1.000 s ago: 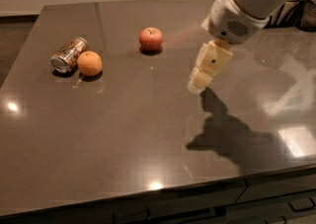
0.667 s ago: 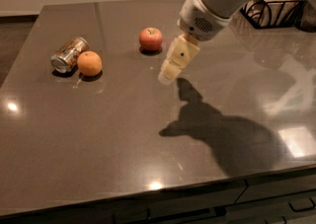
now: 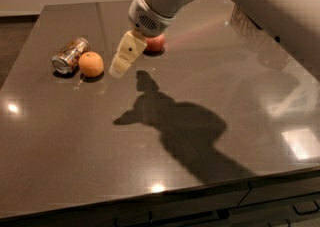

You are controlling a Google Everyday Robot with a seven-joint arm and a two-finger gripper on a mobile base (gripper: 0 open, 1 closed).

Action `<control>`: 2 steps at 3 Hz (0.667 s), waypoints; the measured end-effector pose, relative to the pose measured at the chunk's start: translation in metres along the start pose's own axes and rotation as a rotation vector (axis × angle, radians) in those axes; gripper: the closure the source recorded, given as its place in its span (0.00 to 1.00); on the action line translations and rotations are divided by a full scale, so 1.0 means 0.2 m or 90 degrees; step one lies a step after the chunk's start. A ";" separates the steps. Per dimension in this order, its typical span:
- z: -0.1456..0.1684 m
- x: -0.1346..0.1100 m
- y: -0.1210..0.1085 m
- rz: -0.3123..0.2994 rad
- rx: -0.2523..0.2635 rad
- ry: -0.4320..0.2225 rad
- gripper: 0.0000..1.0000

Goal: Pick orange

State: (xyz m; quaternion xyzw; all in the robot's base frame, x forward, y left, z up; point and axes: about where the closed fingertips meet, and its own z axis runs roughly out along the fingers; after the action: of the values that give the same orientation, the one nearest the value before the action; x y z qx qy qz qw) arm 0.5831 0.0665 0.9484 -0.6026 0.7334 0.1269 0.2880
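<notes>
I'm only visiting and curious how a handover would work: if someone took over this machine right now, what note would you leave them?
The end effector hovers over the table, just right of the orange, not touching it.
The orange sits on the table beside a can lying on its side; an apple is partly hidden behind the arm.
Done: nothing picked yet.
Left: reach the orange, grasp it, lift it; leave the can and apple alone.
</notes>
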 end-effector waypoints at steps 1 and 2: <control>0.25 -0.16 -0.03 -0.016 -0.015 0.021 0.00; 0.41 -0.22 -0.05 -0.027 -0.036 0.039 0.00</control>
State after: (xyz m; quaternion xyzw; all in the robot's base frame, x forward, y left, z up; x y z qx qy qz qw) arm 0.6195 0.1430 0.9097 -0.6294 0.7251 0.1229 0.2508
